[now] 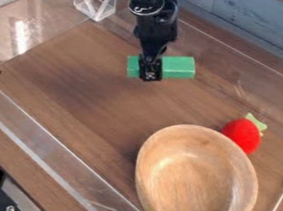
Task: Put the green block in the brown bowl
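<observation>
Green block (172, 68) is seen held in the gripper above the wooden table (78, 98), toward the far side, well apart from the brown bowl (198, 180), which sits empty near the front right corner. The gripper (149, 70) is placed over the block's left end, pointing steeply down, with its dark fingers overlapping that end; the jaws are already pinching it.

Several risks can be judged from this placement. Because the contact is at one end rather than the middle, the block could be swung or tipped when carried — or slipped out altogether if only a corner is caught. The red strawberry toy (245, 133), touching or just beside the bowl's rim, could be knocked during the carry. The clear wall (42, 153) around the table might also be clipped.

No brand, label or legible writing can be made out anywhere.
</observation>
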`<state>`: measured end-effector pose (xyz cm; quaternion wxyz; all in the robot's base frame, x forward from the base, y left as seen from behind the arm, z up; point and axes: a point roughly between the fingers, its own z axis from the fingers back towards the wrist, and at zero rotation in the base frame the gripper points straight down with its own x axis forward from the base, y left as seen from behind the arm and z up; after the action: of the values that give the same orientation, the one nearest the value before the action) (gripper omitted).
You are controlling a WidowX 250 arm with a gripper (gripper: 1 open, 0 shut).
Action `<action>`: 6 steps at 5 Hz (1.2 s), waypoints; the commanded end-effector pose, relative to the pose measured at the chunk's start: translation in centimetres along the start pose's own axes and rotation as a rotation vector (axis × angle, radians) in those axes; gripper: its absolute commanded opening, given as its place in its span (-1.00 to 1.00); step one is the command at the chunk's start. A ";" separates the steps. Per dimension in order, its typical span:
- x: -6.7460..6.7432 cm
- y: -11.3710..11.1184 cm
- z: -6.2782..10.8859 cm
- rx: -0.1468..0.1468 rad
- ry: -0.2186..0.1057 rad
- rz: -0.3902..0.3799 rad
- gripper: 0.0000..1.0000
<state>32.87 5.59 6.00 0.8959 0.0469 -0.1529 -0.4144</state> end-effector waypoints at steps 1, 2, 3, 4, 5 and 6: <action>1.6 -0.9 0.7 -0.005 -0.023 -0.084 -1.00; 2.7 -2.4 1.0 -0.037 -0.024 -0.162 -1.00; 4.5 -5.4 2.6 -0.034 0.003 -0.155 -1.00; 6.8 -9.5 2.8 -0.030 0.014 -0.121 -1.00; 7.7 -13.4 3.3 -0.029 0.005 -0.096 -1.00; 6.8 -15.5 4.7 -0.039 0.015 -0.098 -1.00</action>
<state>23.90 -9.26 7.75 0.8791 0.0367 -0.1159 -0.4608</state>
